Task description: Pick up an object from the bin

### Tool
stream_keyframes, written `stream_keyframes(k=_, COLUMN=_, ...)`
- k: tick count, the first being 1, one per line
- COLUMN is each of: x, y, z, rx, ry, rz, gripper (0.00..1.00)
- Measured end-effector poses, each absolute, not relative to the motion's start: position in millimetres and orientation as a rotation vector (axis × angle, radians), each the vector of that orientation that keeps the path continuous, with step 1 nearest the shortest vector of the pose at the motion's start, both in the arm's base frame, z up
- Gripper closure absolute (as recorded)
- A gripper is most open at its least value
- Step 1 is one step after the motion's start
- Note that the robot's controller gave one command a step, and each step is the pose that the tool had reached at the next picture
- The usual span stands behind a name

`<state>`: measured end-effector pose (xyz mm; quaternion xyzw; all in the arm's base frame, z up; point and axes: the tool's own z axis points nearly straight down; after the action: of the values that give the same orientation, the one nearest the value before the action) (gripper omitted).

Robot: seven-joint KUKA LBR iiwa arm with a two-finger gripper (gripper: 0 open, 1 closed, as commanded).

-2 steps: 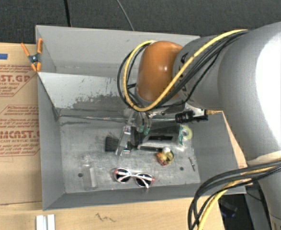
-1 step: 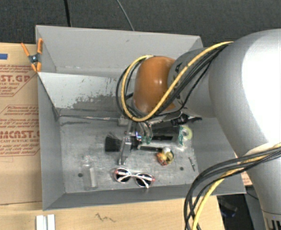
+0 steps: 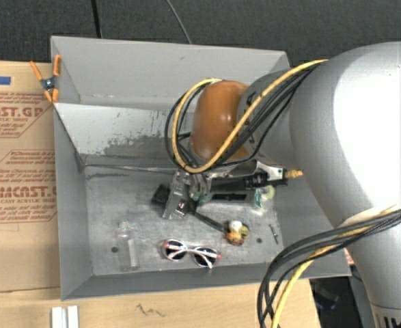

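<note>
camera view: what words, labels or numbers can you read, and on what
"CAST.GP", cut off at the left, on the cardboard beside the bin.
"CAST ACRYLIC SHEET", same cardboard, lower down.
Other cardboard lines: too blurred to read.
Things in the bin: no readable text.

Robotics lab: cabled industrial arm point(image 3: 350, 149) over a grey metal bin point(image 3: 70, 203), dark carpet point(image 3: 255, 12) behind.

Bare bin floor point(image 3: 111, 193) at left (clear vial point(image 3: 124, 246) near front); sunglasses point(image 3: 190, 253), black rod point(image 3: 211, 221) across centre-front.
</note>
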<state>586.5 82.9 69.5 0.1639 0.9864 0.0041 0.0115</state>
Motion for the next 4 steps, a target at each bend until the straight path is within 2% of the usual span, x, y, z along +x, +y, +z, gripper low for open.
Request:
stream_keyframes(k=2, x=582.8, y=83, z=75, rx=0.58, ry=3.08, rz=0.006, gripper=1.0)
stream_keyframes(k=4, x=582.0, y=83, z=95, rx=0.546, ry=3.093, rz=0.0, gripper=1.0)
